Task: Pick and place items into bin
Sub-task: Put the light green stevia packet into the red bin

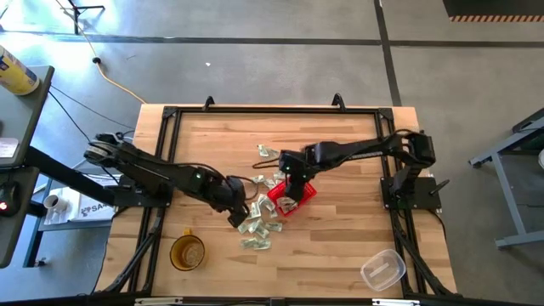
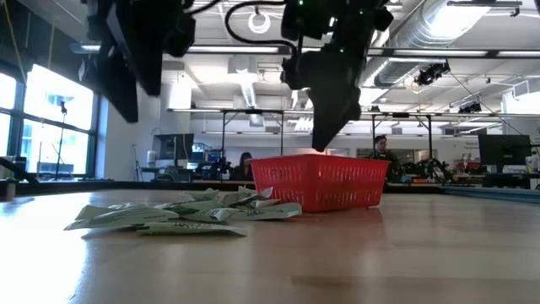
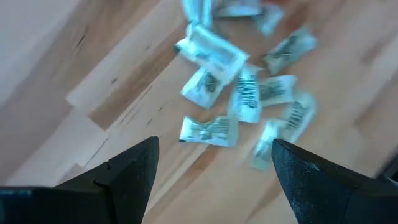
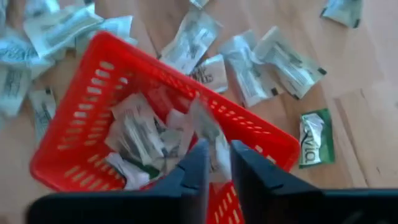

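The bin, a small red perforated basket (image 1: 304, 194) (image 4: 87, 106), stands mid-table with several pale green-and-white packets (image 4: 134, 134) inside. More packets lie loose on the wood around it (image 1: 259, 229) (image 3: 214, 56). My right gripper (image 1: 291, 185) (image 4: 214, 155) hangs over the basket, pointing steeply down, shut on one packet. My left gripper (image 1: 237, 215) (image 3: 214, 146) hovers open above the loose packets nearer the table's front, touching none. In the low view the basket (image 2: 321, 181) rests flat, with loose packets (image 2: 186, 215) beside it. My right gripper pinches a pale packet (image 4: 205, 121) between its two fingers, coming from above and pointing steeply down. The packet sticks out past the fingertips, lifted clear above the inside of the red basket. Which edge of the packet the fingers have does not show.
An amber round cup (image 1: 188, 252) stands near the front left. A clear plastic container (image 1: 382, 269) sits at the front right. A few packets (image 1: 265, 153) lie beyond the basket toward the far edge, one dark green one (image 4: 316, 137) among them. Bare wood lies left and right.
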